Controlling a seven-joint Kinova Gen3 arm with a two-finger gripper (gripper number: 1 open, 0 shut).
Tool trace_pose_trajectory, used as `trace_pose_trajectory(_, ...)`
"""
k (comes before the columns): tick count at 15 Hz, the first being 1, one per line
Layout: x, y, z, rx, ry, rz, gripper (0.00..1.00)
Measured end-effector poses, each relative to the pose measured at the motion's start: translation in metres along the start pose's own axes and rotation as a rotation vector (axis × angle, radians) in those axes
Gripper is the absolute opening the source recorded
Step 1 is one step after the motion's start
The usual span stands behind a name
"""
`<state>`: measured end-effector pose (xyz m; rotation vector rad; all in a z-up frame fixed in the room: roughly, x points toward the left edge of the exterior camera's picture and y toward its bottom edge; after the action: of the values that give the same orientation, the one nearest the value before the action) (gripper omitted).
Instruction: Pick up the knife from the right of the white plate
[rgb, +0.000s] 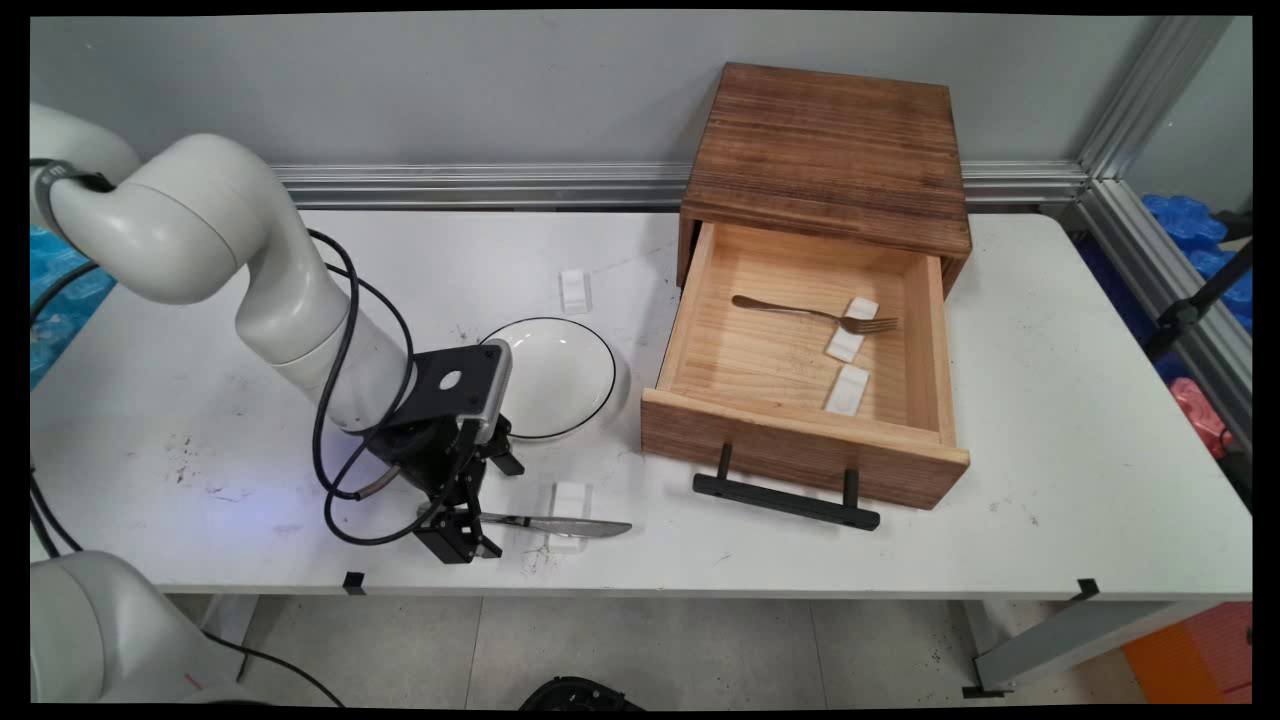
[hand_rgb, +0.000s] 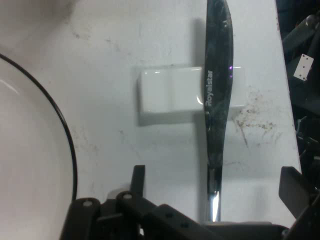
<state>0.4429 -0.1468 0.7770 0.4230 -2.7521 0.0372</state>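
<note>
A metal knife (rgb: 575, 526) lies near the table's front edge, its blade propped on a small white rest (rgb: 570, 492). My gripper (rgb: 462, 538) is down at the table over the knife's handle end. In the hand view the knife (hand_rgb: 216, 100) runs up the picture across the white rest (hand_rgb: 167, 95). My gripper (hand_rgb: 216, 189) stands open, one finger on each side of the handle with a gap on both sides. The fingers do not touch the knife.
A white plate (rgb: 560, 375) with a dark rim sits just behind the gripper, also in the hand view (hand_rgb: 30, 150). To the right an open wooden drawer (rgb: 800, 450) holds a fork (rgb: 820, 315) and two white rests. Another white rest (rgb: 575, 290) lies behind the plate.
</note>
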Motion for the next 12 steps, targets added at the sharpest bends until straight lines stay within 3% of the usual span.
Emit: trace_pose_trajectory(12,0.0003,0.0038,0.0044,0.008,0.003,0.001,1.0)
